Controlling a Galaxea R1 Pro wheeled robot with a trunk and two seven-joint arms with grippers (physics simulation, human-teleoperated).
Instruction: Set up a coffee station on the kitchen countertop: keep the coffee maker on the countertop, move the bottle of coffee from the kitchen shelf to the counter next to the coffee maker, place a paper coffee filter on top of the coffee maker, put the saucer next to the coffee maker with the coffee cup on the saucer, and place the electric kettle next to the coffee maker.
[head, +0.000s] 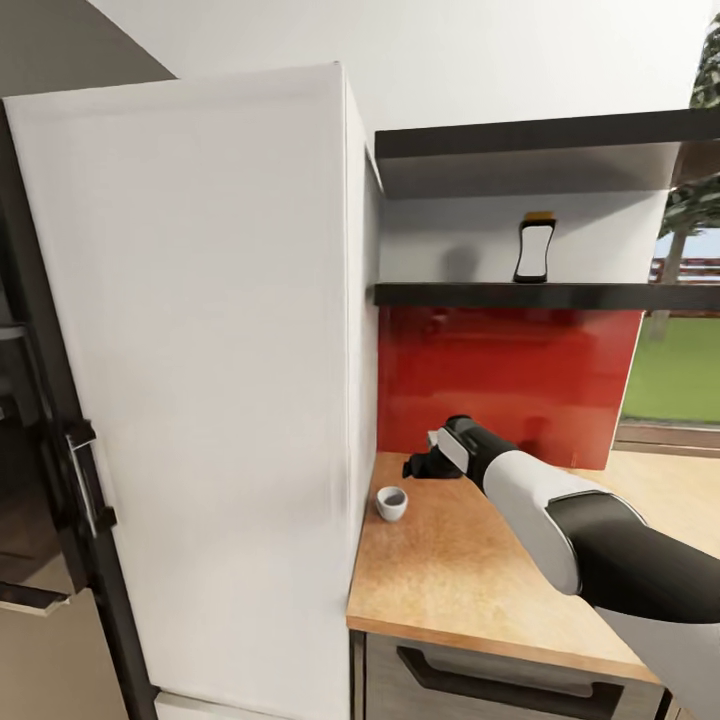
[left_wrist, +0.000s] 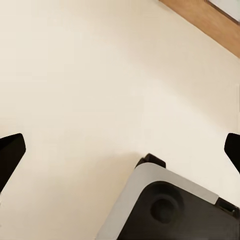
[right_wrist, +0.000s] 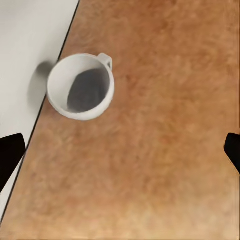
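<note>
Right arm reaches over the wooden surface (head: 470, 570), and its right end effector (head: 418, 467) hangs above it with fingers wide apart, holding nothing. Just near and left of it stands the coffee cup (head: 391, 503), upright beside the tall white cabinet (head: 200, 380). Far behind, the bottle of coffee (head: 534, 247) stands on the shelf (head: 540, 294). Left end effector (left_wrist: 120, 150) has fingers spread apart over a pale floor.

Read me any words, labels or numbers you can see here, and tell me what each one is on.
No text can be read here.
The bottle of coffee on the shelf has a white label, too small and blurred to show any writing.
The coffee cup and the countertop are plain.
</note>
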